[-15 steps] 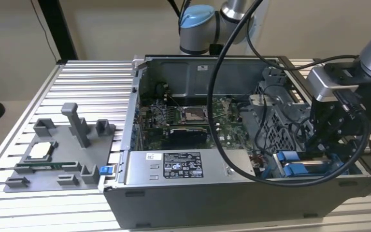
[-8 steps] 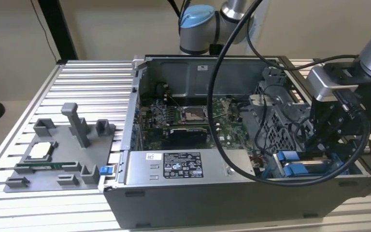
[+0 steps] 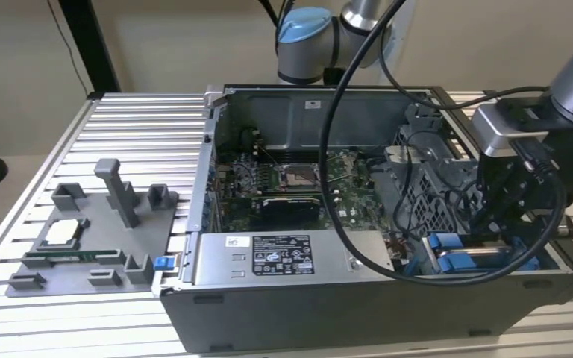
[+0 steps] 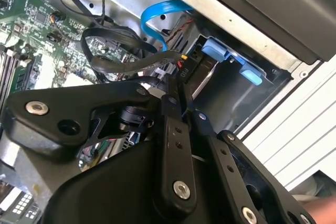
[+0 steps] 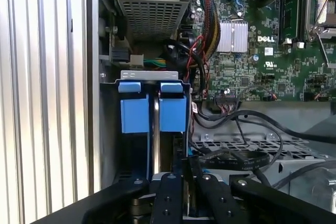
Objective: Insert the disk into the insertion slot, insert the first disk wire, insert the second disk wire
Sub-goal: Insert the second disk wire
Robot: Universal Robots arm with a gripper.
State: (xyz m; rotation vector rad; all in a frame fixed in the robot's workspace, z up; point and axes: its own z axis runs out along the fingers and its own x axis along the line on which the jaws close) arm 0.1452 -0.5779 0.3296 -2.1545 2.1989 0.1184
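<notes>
Because the work is deep in one corner of the computer case (image 3: pixel 297 328), the arm reaches down into the lower right of the exterior view. The gripper (image 3: pixel 495 224) hangs there, right above the blue parts.

In the first wrist view, the gripper (image 5: pixel 186 174) looks straight down at the insertion slot (image 5: pixel 152 75), a grey metal box at the edge of the case. Two bright blue pieces sit side by side at its mouth. I think they belong to the blue frame of the disk (image 5: pixel 173 113), so the disk seems to be down in the slot already, standing on its thin side. Its silver body shows between the blue pieces, but no white label is seen, so I cannot be sure how far in it sits.

In the second wrist view, the gripper (image 4: pixel 181 95) has its two black fingers (image 4: pixel 170 129) very close together, almost no gap. A black wire (image 4: pixel 131 64) with a small plug comes right up to the tips. It looks like the tips may pinch that plug, but I cannot tell for sure. Fingers held this narrow suit a small thin thing like a plug, not a big flat disk.

A light blue wire (image 4: pixel 157 14) curls nearby, just beside the slot, and nothing is touching it. More black wires (image 5: pixel 247 153) lie loose over the grey metal next to the slot. The green board (image 3: pixel 297 179) with its square socket sits in the middle of the case, well apart from the gripper. On the left in the exterior view, a grey holder (image 3: pixel 98 239) rests on the table (image 3: pixel 27 224), out of the way.
</notes>
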